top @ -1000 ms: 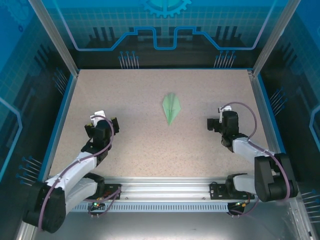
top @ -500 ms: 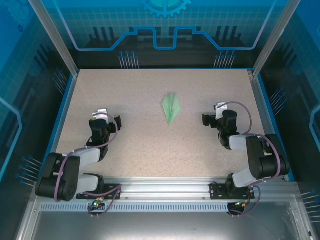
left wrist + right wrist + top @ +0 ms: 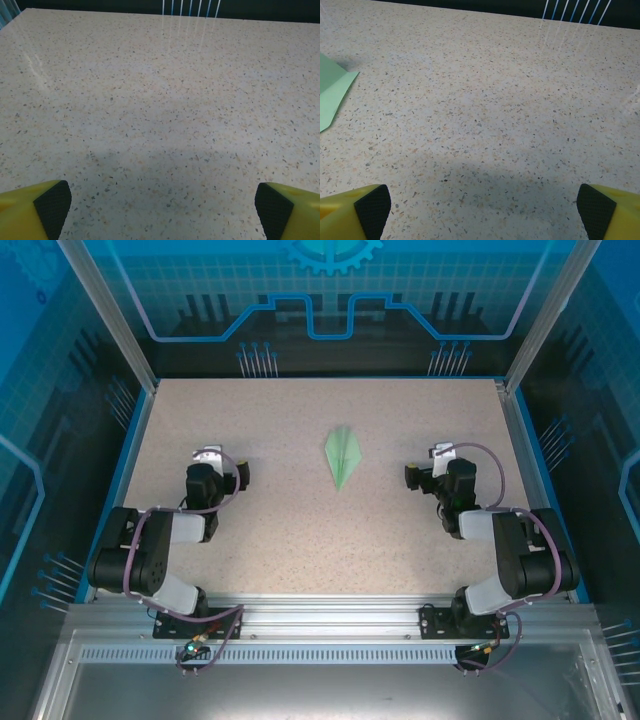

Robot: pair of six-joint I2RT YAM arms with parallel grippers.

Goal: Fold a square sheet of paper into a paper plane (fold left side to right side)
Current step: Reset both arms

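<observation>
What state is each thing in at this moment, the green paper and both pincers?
Pale mint-green paper plane: folded into a slim pointed dart, lying on the speckled beige table between the two arms, touched by nothing.
Left pincer: open, empty, over bare table.
Right pincer: open, empty, with the paper plane off to its left.

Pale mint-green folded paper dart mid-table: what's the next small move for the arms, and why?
Probably no further fold: I would just park both arms. The slim pale mint-green paper dart lies finished, pointed and centre-creased, on the speckled table, while the left gripper and right gripper are open, empty and apart from it on either side.
</observation>
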